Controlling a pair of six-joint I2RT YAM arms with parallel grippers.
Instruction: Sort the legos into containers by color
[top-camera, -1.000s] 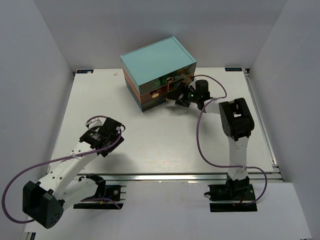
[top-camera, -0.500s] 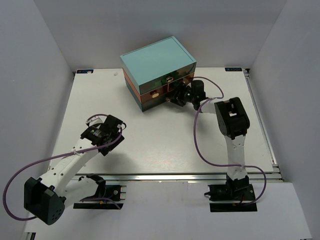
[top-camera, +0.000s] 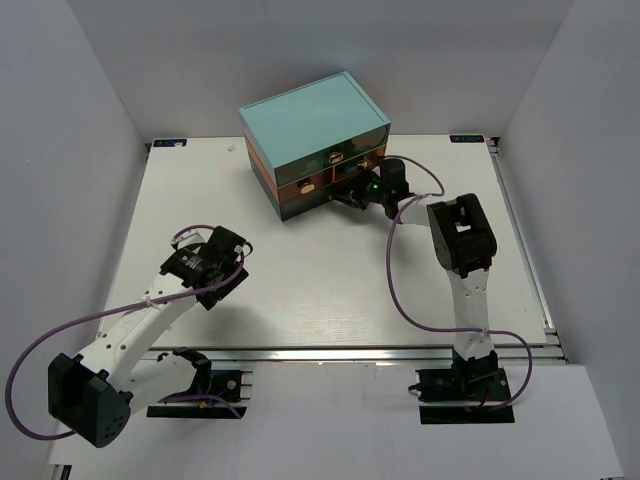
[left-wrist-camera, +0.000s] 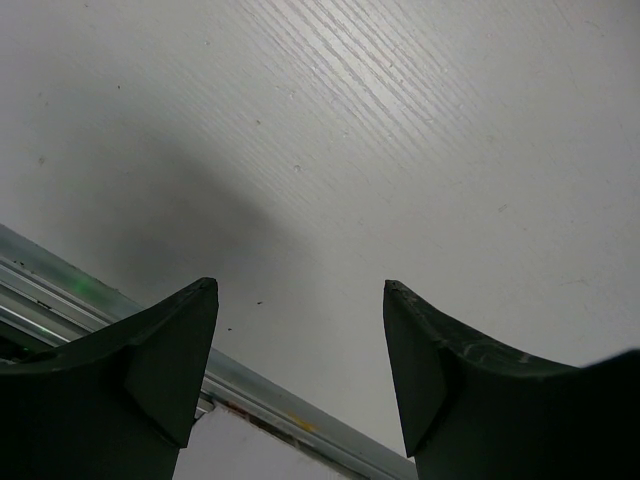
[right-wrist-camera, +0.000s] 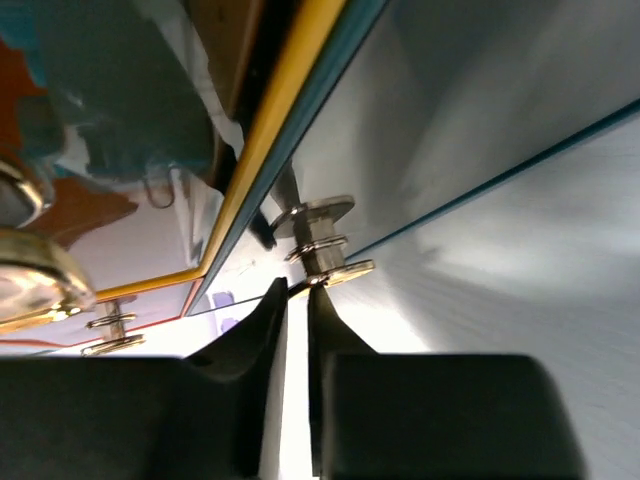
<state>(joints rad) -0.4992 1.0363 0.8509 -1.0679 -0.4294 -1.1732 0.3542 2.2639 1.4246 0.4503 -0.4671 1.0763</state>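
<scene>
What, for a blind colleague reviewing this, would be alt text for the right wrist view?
Close-up: the right end effector, nearly shut, pinches the rim of a metal drawer knob on a pale drawer front.

This is a robotics lab cell, not a lived-in room. A bare white table (top-camera: 300, 290) is boxed in on three sides by plain white panels (top-camera: 80, 110), and an aluminium rail (top-camera: 350, 354) runs along its near edge. The left arm (top-camera: 130, 335) and right arm (top-camera: 470, 300), both white, stand bolted on black base plates (top-camera: 465, 388), trailing purple cables (top-camera: 390, 285).
</scene>
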